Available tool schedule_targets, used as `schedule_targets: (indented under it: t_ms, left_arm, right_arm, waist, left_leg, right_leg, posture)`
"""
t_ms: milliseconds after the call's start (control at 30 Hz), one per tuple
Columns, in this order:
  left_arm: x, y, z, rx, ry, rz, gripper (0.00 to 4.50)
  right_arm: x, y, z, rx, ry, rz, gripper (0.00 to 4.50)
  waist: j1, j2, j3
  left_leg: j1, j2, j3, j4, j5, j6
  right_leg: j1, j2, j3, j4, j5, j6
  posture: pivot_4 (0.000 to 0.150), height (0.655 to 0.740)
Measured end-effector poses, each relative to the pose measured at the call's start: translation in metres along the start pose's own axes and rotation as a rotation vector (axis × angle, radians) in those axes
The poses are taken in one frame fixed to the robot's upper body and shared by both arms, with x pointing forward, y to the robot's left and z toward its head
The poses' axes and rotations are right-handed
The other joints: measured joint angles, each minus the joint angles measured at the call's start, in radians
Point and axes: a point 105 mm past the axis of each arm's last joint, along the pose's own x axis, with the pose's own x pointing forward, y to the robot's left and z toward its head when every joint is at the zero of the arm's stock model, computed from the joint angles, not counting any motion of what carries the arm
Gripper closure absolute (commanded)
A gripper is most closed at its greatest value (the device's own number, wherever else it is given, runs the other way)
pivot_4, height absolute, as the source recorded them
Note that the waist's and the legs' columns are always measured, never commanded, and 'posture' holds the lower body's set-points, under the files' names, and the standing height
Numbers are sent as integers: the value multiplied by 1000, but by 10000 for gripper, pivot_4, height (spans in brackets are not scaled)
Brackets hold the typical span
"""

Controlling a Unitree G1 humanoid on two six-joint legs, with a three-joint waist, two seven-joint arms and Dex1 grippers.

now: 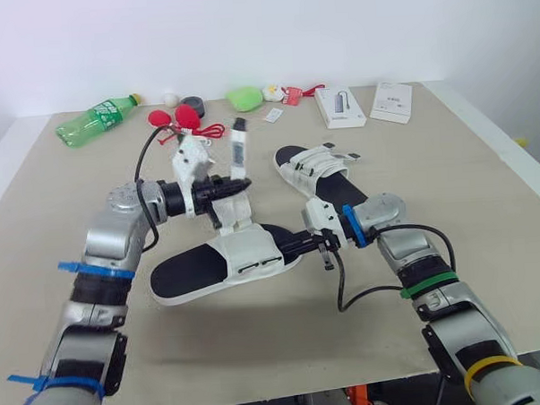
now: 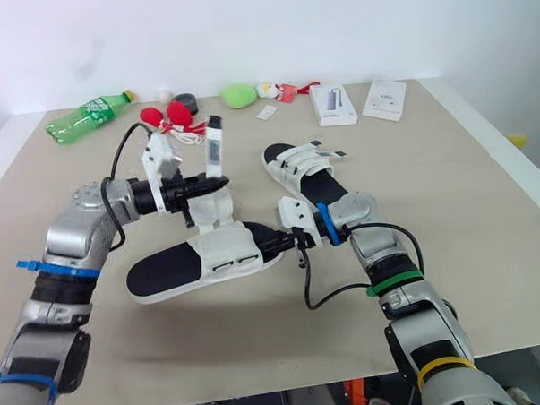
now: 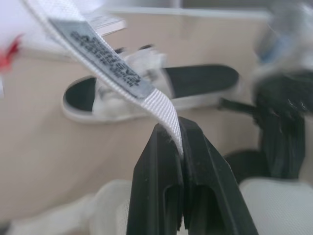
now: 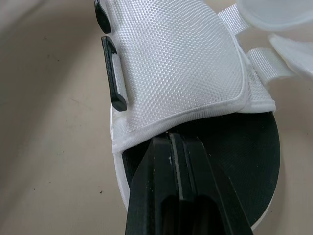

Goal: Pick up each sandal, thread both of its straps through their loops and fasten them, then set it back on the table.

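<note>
My left gripper (image 3: 174, 132) has its two black fingers pressed tight on the white woven strap with a grey printed label (image 3: 105, 63). It draws the strap up toward 12 o'clock, so the webbing stands taut and clear of the upper, ready to be steered to a loop. At about 5 o'clock from that pinch is the near sandal (image 1: 214, 263), a white mesh upper over a black footbed. It lies on the beige table (image 1: 484, 184) with its heel toward 8 o'clock. My right gripper (image 4: 171, 139) comes in from 4 o'clock and presses its shut fingers on the footbed just at the upper's edge. I judge that this pressure anchors the shoe against the upward pull. A black plastic loop (image 4: 113, 73) sits on the upper's side, empty as far as I can see. The second sandal (image 1: 322, 169), of the same make, lies at 1 o'clock, apart from both grippers, with strap ends sticking out.
</note>
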Motion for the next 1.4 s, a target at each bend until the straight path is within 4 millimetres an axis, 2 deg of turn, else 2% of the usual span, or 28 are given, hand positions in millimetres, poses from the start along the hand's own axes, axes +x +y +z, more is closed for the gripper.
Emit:
schedule_targets:
  t_ms: [33,300,467,600,767,833,967,1067,1200,1300,1367,1400]
  left_arm:
    - [-4,-11,2,169,29,-52,44288]
    - [-32,-45,0,798,67,-260,44288]
    - [-36,-55,-3,1002,42,-328,44288]
    - [-33,-63,-6,1029,24,-361,32086]
    - [-34,-61,-3,1030,26,-347,10724]
    - [-34,-61,0,1029,30,-345,10724]
    - [-39,-52,8,872,52,-280,10724]
    - [-51,-41,15,703,100,-236,10724]
    - [-75,-49,17,250,168,-225,10724]
    - [-89,-63,30,-270,139,-226,10724]
    - [-94,-72,32,-428,127,-219,10724]
    - [-95,-84,26,-520,133,-207,10724]
  right_arm:
    - [0,0,0,0,1,0,45000]
    - [-2,0,-1,-12,7,-1,45000]
    - [-2,-2,-2,-16,6,0,45000]
    - [-1,-3,-2,-19,4,0,45000]
    - [-1,-3,-2,-22,3,9,45000]
    - [-1,-3,-3,-21,3,12,45000]
    - [-1,-3,-3,-19,1,15,45000]
    - [0,-5,-2,-16,0,16,45000]
    - [0,-6,-2,-19,-1,20,45000]
    - [0,-6,-2,-22,-1,21,45000]
    - [0,-6,-2,-18,-2,23,45000]
    - [1,-6,-2,-19,-4,26,45000]
  waist:
    - [0,0,0]
    - [1,0,0]
    - [2,0,0]
    - [2,0,0]
    - [1,0,0]
    - [1,0,0]
    - [1,0,0]
    - [-1,0,0]
    - [-8,0,1]
    - [-5,-1,1]
    - [-6,-1,1]
    - [-6,-1,1]
  left_leg:
    - [0,0,1,0,0,0]
    - [0,0,2,0,0,0]
    - [0,0,2,0,0,1]
    - [0,1,2,0,1,1]
    - [0,1,2,0,1,1]
    - [0,1,2,0,1,1]
    - [0,1,2,0,1,2]
    - [1,2,2,0,1,2]
    - [1,5,3,0,-1,4]
    - [2,9,3,0,-1,4]
    - [3,9,3,0,-1,4]
    - [3,9,3,0,-1,5]
  right_leg:
    - [0,0,1,0,0,0]
    - [0,0,1,-1,-2,-5]
    - [0,0,2,-1,-2,-4]
    - [0,0,2,0,-1,-3]
    - [0,0,2,0,0,-1]
    - [0,0,2,0,0,-1]
    - [0,0,2,0,0,-1]
    - [0,1,2,1,-1,-3]
    - [-1,3,2,2,-2,-4]
    - [0,7,1,2,-5,-10]
    - [0,7,1,3,-6,-11]
    - [0,7,1,3,-6,-11]
  posture:
    - [1500,7400]
    - [1500,7400]
    - [1500,7400]
    - [1500,7400]
    - [1500,7400]
    - [1500,7400]
    - [1500,7400]
    - [1500,7400]
    - [1500,7400]
    - [1500,7400]
    - [1500,7400]
    - [1500,7400]
